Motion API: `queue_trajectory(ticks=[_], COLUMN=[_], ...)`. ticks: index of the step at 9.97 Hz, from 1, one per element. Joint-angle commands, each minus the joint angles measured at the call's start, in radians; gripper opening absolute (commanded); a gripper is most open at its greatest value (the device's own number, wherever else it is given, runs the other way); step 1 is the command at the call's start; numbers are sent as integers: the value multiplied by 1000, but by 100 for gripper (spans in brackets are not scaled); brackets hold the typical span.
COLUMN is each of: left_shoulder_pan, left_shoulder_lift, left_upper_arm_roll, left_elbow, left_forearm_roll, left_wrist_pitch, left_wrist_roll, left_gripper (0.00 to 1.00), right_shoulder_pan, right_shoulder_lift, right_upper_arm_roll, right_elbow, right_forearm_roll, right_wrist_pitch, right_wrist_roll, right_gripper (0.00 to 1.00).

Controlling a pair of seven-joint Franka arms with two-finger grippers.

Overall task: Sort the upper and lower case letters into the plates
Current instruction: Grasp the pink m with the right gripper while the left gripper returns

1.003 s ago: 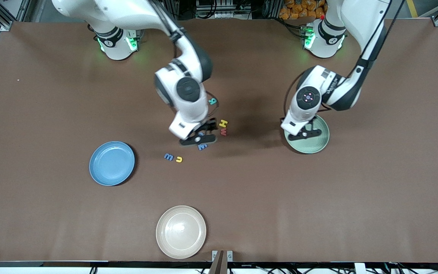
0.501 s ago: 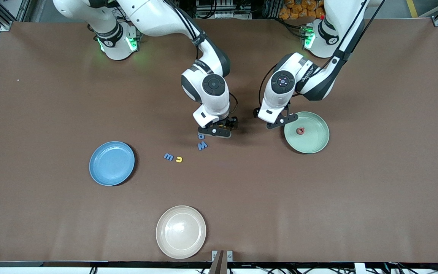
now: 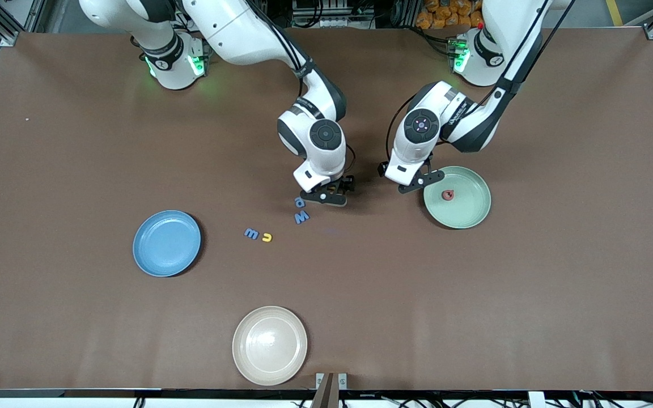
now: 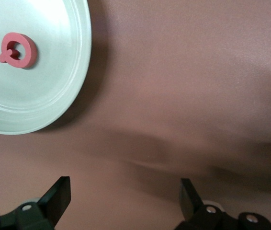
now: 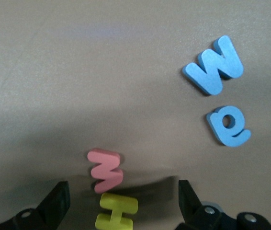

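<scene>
A red letter lies in the mint green plate. My left gripper hangs open over bare table just beside that plate's rim, with nothing between its fingers. My right gripper is open and low over a yellow H and a pink W, which lie between its fingers. Beside it lie a blue W and a small blue letter. A blue m and a yellow u lie nearer the empty blue plate.
A cream-white plate sits close to the table edge nearest the front camera. The two arms' hands are near each other at mid-table, with a narrow strip of brown table between them.
My left gripper has left the mint plate, and the red letter now lies in it. My right gripper shifted from the blue letters to over the yellow H and pink W.
</scene>
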Motion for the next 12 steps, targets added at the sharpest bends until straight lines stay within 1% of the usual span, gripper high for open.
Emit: queue_trajectory(ticks=[1,5,6,7,8,10,12], left_shoulder_pan=[-4,-47,-47,-49,-47,-35,-30], left_shoulder_lift=[21,54,49,40,37,14,14], left_upper_arm_roll=[-2,3,3,3,0,0,4], left_elbow=[18,30,32,38,54,56,90], left_forearm_roll=[-23,-14,-13,-13,-13,-13,-13], left_wrist_pitch=[-3,-4,-4,-4,-4,-6,-9], left_wrist_roll=[-13,-60,-60,-62,-63,-65,-66], left_gripper=[100,100,100,100,100,100,100], right_shoulder_pan=[-5,-3,-3,-3,-2,0,-2], right_shoulder_lift=[40,57,56,56,53,46,34], right_upper_arm_roll=[-3,-3,-3,-3,-3,-3,-3], right_elbow=[63,80,80,80,80,80,80], right_forearm_roll=[10,13,13,21,22,22,19], right_wrist_pitch=[2,0,0,0,0,-1,-4], right_wrist_roll=[18,17,11,17,18,12,3], right_gripper=[100,100,79,20,0,0,0])
